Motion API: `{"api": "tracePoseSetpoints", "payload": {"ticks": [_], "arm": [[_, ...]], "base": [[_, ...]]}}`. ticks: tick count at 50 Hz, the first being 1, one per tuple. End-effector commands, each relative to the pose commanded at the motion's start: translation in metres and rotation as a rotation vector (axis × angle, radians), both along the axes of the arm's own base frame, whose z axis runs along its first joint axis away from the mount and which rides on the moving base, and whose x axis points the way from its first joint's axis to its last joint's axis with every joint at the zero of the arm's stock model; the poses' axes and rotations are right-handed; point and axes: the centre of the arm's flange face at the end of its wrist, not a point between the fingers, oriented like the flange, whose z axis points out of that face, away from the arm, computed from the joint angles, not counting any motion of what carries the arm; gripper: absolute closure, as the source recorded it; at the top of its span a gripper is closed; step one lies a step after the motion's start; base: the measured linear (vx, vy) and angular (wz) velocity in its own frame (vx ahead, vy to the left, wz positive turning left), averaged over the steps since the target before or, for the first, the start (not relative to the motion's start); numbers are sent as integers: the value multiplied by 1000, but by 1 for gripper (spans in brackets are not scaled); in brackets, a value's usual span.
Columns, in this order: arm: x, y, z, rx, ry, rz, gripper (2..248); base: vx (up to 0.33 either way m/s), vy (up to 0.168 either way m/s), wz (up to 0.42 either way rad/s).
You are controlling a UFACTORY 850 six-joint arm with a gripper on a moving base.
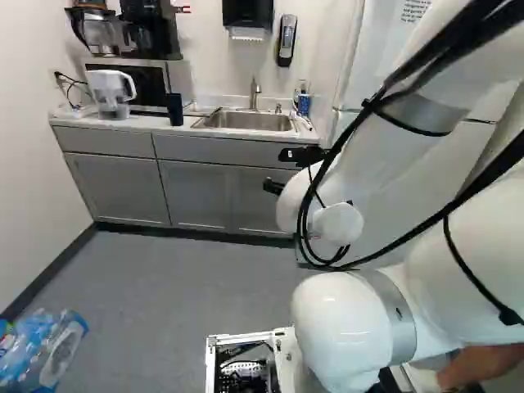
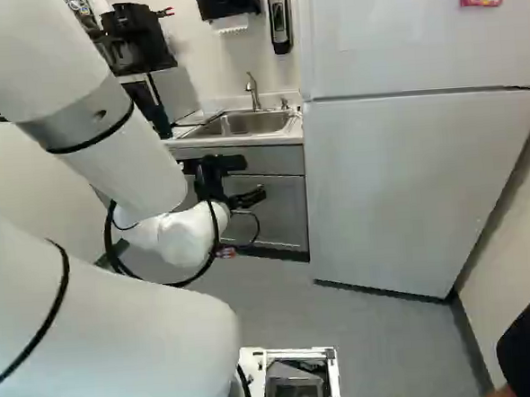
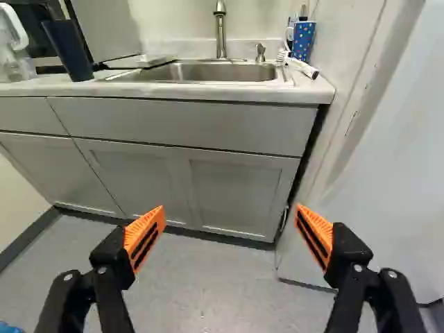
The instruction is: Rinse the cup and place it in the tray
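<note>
One dark cup beside sink: probably light, stiff, slick wet; grasp mid-wall. Gripper spread, empty.

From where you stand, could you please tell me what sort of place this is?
Probably a small kitchen or break room, given the sink, the white refrigerator and the paper towel dispenser.

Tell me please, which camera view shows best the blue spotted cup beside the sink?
The wrist view: there the blue cup is largest, with its light spots plain to see. The left base view shows it small, at the right of the sink, and the right base view does not show it.
</note>
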Motion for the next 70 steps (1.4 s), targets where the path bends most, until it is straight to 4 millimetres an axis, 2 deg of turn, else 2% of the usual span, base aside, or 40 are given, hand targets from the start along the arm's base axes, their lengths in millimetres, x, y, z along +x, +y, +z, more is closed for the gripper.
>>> {"api": "tracePoseSetpoints", "payload": {"ticks": [30, 70], "arm": [[3, 0, 1, 0, -2, 0, 3], [37, 0, 40, 0, -99, 0, 3]], "base": [[0, 0, 0], [0, 0, 0]]}}
